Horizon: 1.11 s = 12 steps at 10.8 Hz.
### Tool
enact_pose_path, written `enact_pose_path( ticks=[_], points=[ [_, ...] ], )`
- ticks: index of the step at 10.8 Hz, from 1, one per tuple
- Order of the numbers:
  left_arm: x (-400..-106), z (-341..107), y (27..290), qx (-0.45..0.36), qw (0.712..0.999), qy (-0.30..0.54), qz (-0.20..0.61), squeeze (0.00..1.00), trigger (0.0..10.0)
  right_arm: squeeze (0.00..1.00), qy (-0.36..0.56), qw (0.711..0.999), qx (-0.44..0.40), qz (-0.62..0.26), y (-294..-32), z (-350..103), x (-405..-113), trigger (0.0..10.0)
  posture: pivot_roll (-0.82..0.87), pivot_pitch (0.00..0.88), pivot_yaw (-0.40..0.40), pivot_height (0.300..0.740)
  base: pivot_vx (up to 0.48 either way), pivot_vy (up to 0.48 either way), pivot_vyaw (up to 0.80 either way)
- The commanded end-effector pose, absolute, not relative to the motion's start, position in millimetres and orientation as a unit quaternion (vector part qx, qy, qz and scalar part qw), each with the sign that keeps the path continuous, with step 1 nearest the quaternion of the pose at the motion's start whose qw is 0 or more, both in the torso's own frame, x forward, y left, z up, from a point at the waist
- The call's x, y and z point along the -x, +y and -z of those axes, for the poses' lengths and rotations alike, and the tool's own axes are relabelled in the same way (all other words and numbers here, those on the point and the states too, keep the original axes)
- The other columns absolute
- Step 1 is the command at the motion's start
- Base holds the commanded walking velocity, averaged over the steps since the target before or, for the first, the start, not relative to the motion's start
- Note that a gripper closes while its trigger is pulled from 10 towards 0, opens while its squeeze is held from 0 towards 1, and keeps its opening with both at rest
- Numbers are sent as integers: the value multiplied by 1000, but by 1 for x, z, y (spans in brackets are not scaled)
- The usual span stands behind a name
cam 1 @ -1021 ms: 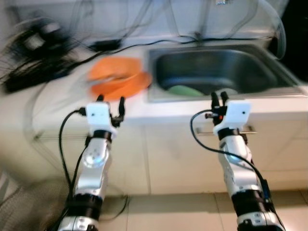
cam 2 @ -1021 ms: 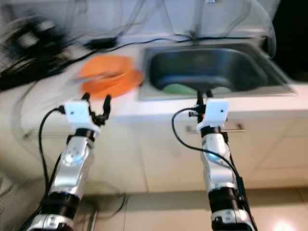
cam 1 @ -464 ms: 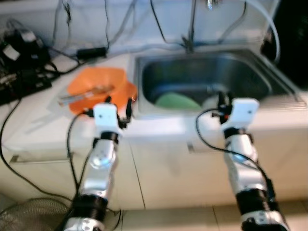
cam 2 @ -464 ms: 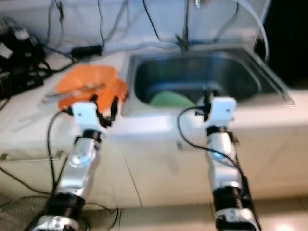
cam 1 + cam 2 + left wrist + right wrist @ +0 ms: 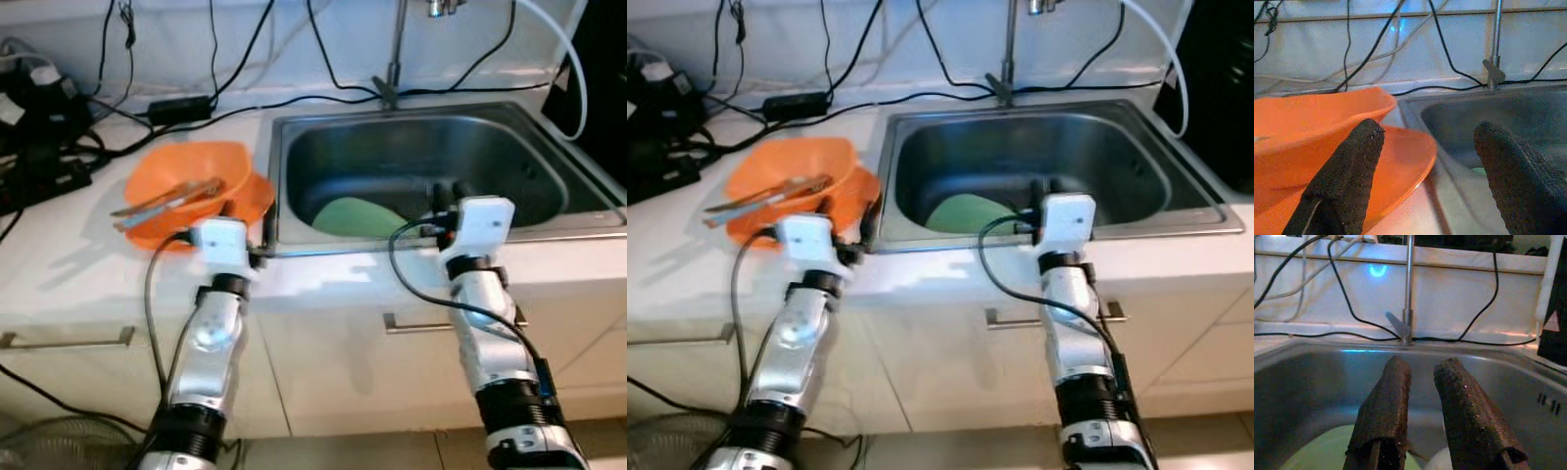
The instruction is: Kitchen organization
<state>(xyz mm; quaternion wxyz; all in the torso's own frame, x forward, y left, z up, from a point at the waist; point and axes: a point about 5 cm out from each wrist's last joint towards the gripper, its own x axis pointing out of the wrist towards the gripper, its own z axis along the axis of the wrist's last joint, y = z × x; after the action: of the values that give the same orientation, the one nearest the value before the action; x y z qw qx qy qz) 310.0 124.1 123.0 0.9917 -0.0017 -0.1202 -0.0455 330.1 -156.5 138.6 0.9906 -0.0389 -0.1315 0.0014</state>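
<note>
Since the green plate (image 5: 355, 214) lies low in the sink (image 5: 294, 147) at frame center, I'd dip the right gripper (image 5: 1422, 382), fingers nearly together, while the left gripper (image 5: 1425, 147) stays spread by the orange bowl (image 5: 191, 186).

The left end effector (image 5: 1427, 161) had its two rough black fingers (image 5: 1349, 181) spread wide apart. Between them lay the rim of a flat orange plastic plate (image 5: 1405, 156), with a deeper orange plastic bowl (image 5: 1317, 122) resting on it. Beyond stood a stainless steel sink (image 5: 1488, 117), black cables (image 5: 1444, 54) trailing across the white wall (image 5: 1400, 44).
</note>
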Motion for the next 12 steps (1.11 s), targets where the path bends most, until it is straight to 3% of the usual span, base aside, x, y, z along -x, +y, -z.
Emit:
enact_pose_path(
  ticks=[1,5,7,12],
  points=[
    [-308,-123,130,-7,992,-120,41,0,10000,0,-138,990,35,-10,-149,-141,-331,10000,101,0,64,740,0,0,0],
    [-293,-115,134,-10,993,-115,27,0,10000,0,-138,990,35,-13,-147,-142,-333,10000,107,0,64,740,0,0,0],
    [-276,-105,161,-23,993,-106,-43,0,10000,0,-137,990,32,-19,-143,-141,-335,10000,127,0,59,740,0,0,0],
    [-281,-123,192,-37,985,-132,-106,0,10000,0,-138,990,28,-25,-139,-142,-336,10000,125,0,56,740,0,0,0]
  ],
)
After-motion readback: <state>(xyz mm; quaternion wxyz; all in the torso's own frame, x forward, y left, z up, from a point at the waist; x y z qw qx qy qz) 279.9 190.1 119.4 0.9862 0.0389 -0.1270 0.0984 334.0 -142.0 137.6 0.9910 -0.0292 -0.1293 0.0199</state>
